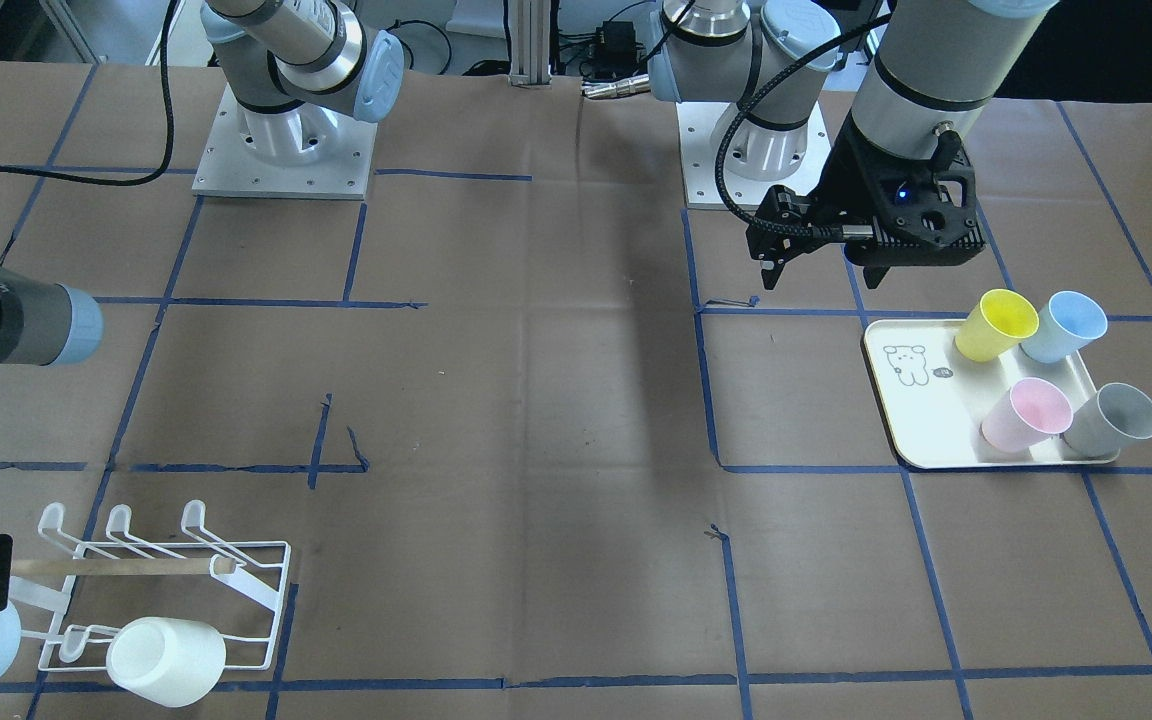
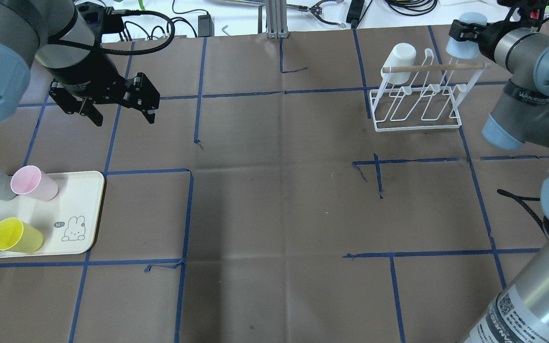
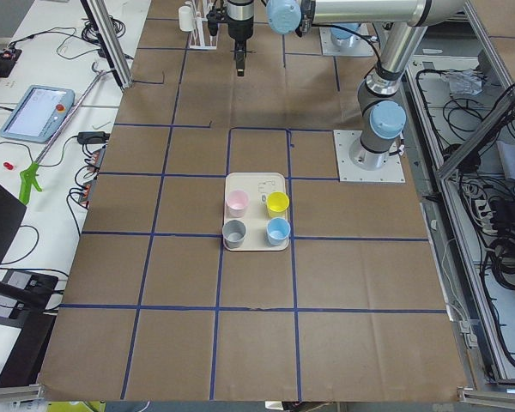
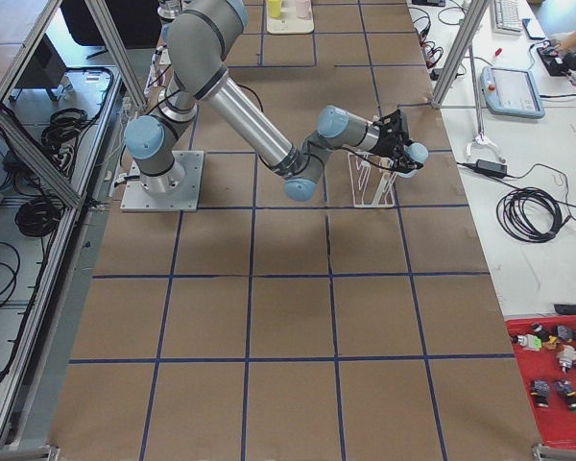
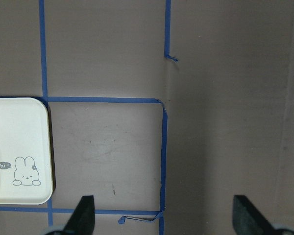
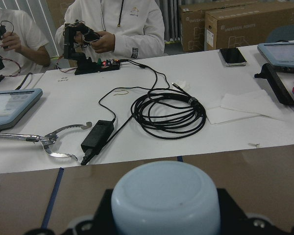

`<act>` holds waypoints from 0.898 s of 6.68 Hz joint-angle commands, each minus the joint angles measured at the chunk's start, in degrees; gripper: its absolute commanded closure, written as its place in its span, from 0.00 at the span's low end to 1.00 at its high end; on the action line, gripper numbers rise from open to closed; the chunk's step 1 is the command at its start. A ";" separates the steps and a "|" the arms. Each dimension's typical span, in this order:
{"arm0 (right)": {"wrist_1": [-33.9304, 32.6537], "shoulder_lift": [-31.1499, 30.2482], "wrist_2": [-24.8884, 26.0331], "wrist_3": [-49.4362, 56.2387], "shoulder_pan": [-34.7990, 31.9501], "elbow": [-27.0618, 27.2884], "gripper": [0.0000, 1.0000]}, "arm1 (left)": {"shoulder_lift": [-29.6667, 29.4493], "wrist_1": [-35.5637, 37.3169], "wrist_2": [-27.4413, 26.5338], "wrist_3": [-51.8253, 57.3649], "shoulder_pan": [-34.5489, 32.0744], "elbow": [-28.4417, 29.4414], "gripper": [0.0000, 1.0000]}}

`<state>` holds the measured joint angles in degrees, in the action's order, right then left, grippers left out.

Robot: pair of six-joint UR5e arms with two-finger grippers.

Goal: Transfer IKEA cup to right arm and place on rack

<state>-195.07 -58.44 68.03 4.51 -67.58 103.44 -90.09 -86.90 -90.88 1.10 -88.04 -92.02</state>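
Overhead exterior — right tool [image 2: 465, 29] clamps the pale blue cup [image 2: 456, 47] just beside the rack [image 2: 417, 105] — left tool [image 2: 124, 119] spread.

Cream tray [image 2: 83, 194] with bunny print on brown table cover [image 2: 279, 214]; blue tape [image 2: 188, 214] grid; black cable coil [image 6: 139, 111] on white bench [image 6: 210, 143] beyond.

Bright, even light, faint soft shadow on table [image 1: 536, 620]; sharp focus

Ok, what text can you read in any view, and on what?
"hi": speech bubble beside the rabbit drawing on the cream rectangular tray.
"UNIVERSAL ROBOTS": brown cardboard box behind the white desk.
Too blurred to read: white lettering on the black left end effector and on the grey tubular right arm.
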 commanded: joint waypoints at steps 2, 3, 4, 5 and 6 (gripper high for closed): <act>0.39 0.25 0.96 -0.12 -0.27 0.27 0.00 | 0.09 0.07 0.17 0.40 0.15 0.00 0.00; 0.48 0.08 0.88 -0.11 -0.36 0.10 0.00 | 0.18 0.07 0.17 0.40 0.07 0.00 0.00; 0.66 -0.27 0.79 -0.11 -0.54 -0.51 0.00 | 0.36 0.07 0.26 0.31 0.07 0.00 0.00; 2.05 -0.71 0.70 -0.46 -0.62 -1.30 0.00 | 0.44 0.07 0.26 0.31 0.07 -0.09 0.00; 9.55 -3.15 0.70 -0.73 -1.06 -2.09 0.00 | 0.45 0.07 0.35 0.31 0.07 -0.09 0.00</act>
<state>-191.62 -59.56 68.77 4.08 -68.26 102.25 -89.70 -86.84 -90.60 1.42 -87.97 -92.08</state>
